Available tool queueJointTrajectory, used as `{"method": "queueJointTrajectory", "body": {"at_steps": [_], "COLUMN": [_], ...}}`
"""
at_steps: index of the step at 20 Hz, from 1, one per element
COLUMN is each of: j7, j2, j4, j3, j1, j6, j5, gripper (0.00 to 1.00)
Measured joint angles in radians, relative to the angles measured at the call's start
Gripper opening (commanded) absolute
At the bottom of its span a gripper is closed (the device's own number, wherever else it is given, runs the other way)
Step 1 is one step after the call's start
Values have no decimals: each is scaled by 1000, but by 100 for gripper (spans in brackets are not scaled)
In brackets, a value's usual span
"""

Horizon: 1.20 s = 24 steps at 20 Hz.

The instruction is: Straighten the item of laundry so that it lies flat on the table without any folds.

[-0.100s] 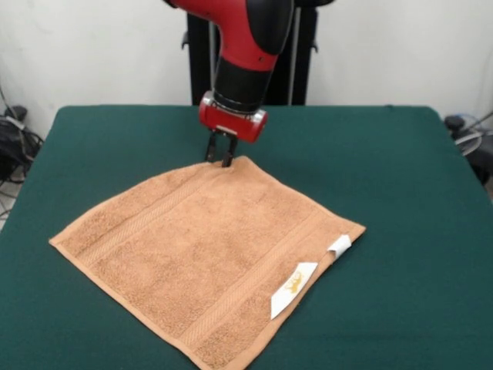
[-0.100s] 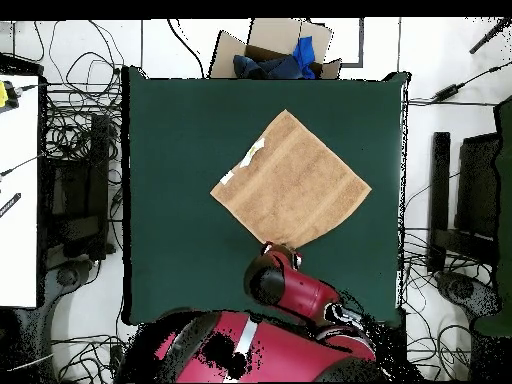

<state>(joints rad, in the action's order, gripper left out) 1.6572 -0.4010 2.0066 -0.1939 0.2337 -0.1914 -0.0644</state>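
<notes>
Nearest you, the towel (image 1: 208, 262) lies spread flat on the desk (image 1: 400, 169), no folds showing; your gripper (image 1: 220, 159) holds its fingers partly open at the far corner.

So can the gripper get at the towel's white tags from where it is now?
Probably yes. The gripper sits at the towel's opposite corner, and the tags lie exposed on the near right edge with nothing on the table between them.

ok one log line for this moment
towel: spread flat on table, tags up | gripper: at towel's far corner, grip unclear | folds: none visible
</notes>
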Motion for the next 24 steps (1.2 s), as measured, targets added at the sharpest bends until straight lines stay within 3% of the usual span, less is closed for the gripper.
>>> {"method": "queueJointTrajectory", "body": {"at_steps": [21, 22, 24], "j7": [0, 0, 0], "j2": [11, 11, 12], "j4": [-52, -57, -58], "j3": [-2, 1, 2], "j1": [17, 17, 17], "j6": [1, 0, 0], "j5": [3, 13, 15], "gripper": [100, 0, 0]}}
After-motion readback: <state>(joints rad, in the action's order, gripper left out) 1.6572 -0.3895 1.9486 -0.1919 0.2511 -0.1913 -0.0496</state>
